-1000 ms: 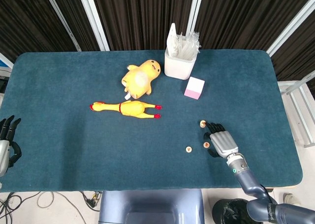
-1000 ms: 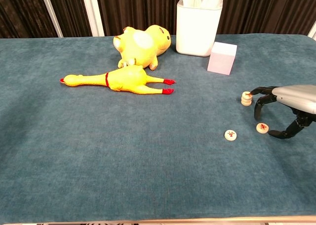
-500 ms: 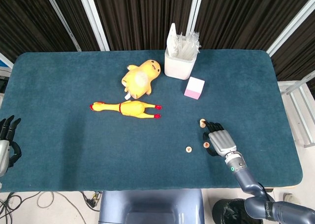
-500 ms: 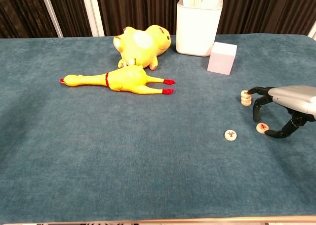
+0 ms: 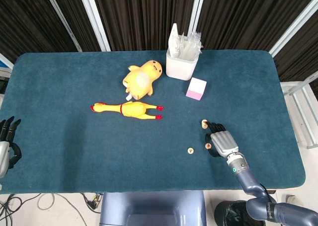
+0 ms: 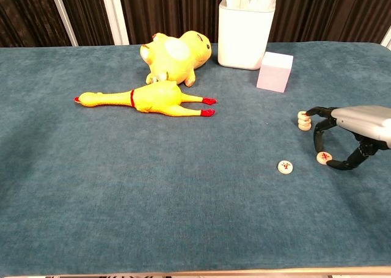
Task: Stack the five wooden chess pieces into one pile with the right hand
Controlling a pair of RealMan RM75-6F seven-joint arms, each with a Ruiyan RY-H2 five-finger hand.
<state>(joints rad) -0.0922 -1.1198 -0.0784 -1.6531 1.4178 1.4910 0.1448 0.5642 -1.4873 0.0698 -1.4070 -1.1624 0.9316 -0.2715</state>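
The blue tabletop [image 6: 122, 186] carries the chess pieces toward its right end. Taking the right hand [image 6: 348, 128] as landmark: its fingers [image 6: 319, 134] arch half-open over the cloth, one tip touching the small pile [image 6: 302, 121] at its far-left side, probably steadying it. A loose piece [image 6: 324, 158] lies beneath the arch, seemingly touched, not gripped; another piece [image 6: 285, 166] sits further left. The left hand [image 5: 6, 141] idles, fingers apart, holding nothing.

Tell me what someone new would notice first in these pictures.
Probably the bright yellow rubber chicken lying mid-table, with a yellow plush toy just behind it. Next, at the right edge, the right hand arched over one loose chess piece, beside a small stack of pieces.
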